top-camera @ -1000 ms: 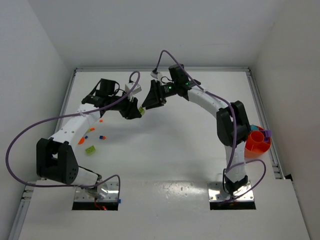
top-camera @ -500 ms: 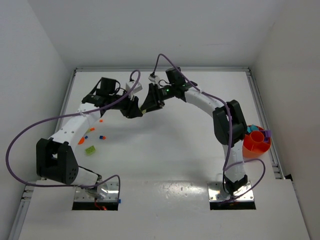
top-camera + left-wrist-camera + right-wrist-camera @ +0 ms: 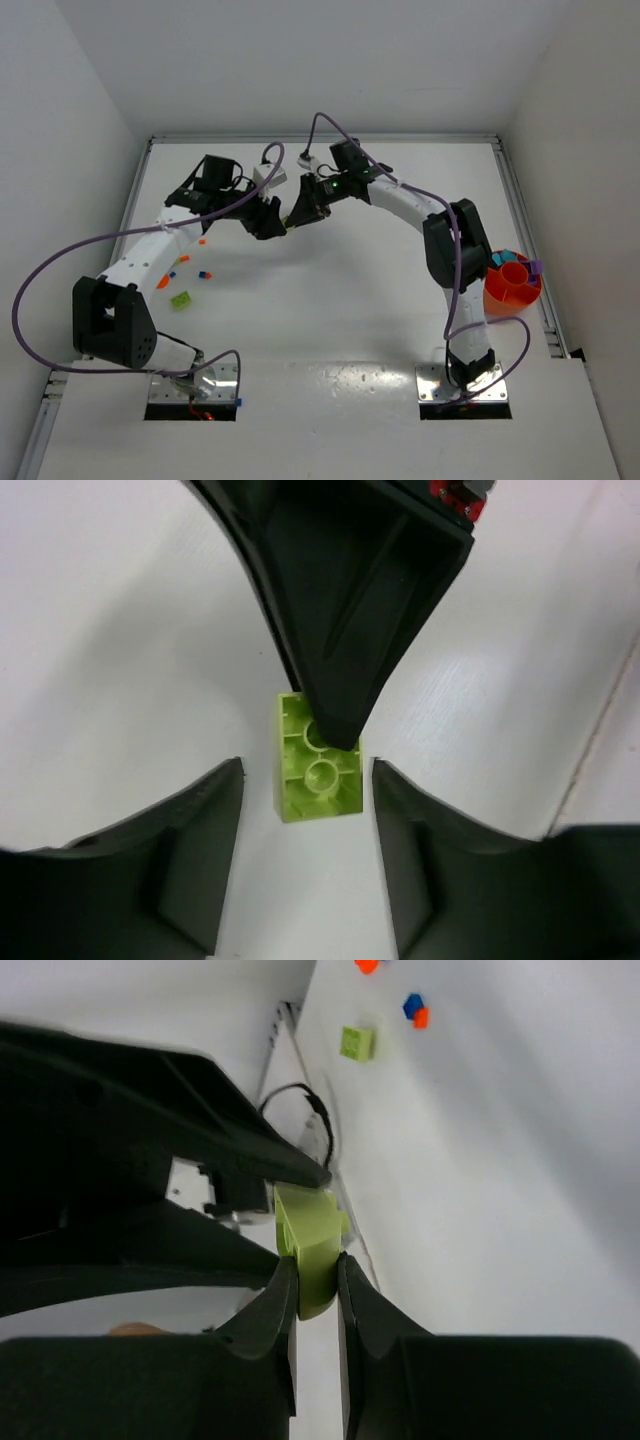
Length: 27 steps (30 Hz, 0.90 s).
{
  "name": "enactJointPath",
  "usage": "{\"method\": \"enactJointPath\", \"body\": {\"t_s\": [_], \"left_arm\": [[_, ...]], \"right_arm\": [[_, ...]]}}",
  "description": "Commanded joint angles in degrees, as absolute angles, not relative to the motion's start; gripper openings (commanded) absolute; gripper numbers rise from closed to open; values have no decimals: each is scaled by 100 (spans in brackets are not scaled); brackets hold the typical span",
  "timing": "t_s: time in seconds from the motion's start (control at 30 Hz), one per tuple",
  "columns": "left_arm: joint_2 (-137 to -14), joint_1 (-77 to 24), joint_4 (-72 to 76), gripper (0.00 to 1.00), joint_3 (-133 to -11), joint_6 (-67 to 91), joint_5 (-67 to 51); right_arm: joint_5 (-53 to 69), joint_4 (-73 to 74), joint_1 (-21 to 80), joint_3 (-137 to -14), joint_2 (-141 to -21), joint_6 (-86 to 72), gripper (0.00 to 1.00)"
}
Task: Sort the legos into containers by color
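**Lime brick clamped, upper centre**

Your right arm point(image 3: 455, 245) cut off the left edge of the orange bowl point(image 3: 516, 292) at the frame's right. A cyan piece point(image 3: 497, 260) showed inside it, and the other compartments were unreadable. Since a second earlier, the right gripper point(image 3: 298, 212) had closed in on the left gripper point(image 3: 268, 220). The right jaws pinched the lime brick point(image 3: 308, 1222) while the left jaws stood apart on either side of it. Loose legos point(image 3: 181, 299) lay at centre left.

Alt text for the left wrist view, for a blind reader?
A lime green brick, hollow underside toward the camera, sits inside the open left gripper, touching neither finger. The right gripper comes in from above, its dark tip overlapping the brick's upper end; white table behind.
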<state>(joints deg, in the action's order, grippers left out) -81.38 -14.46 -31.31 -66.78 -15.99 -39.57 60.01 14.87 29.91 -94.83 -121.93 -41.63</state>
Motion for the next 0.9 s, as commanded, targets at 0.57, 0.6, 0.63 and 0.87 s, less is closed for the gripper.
{"method": "enactJointPath", "body": {"t_s": [0.57, 0.6, 0.63, 0.87], "left_arm": [[-7497, -1028, -3173, 100, -6750, -1389, -3674], [-7567, -1028, -3173, 100, -6750, -1389, -3726], [-7567, -976, -3242, 100, -6828, -1389, -3831], [-7849, -870, -3094, 100, -6900, -1152, -3964]], "right_arm": [[204, 6926, -76, -8641, -8441, 2941, 0], [89, 6995, -236, -8544, -8246, 3118, 0], [-77, 6996, -385, -8439, -8044, 3294, 0], [-396, 6715, -1177, -6885, -6619, 4183, 0]]}}
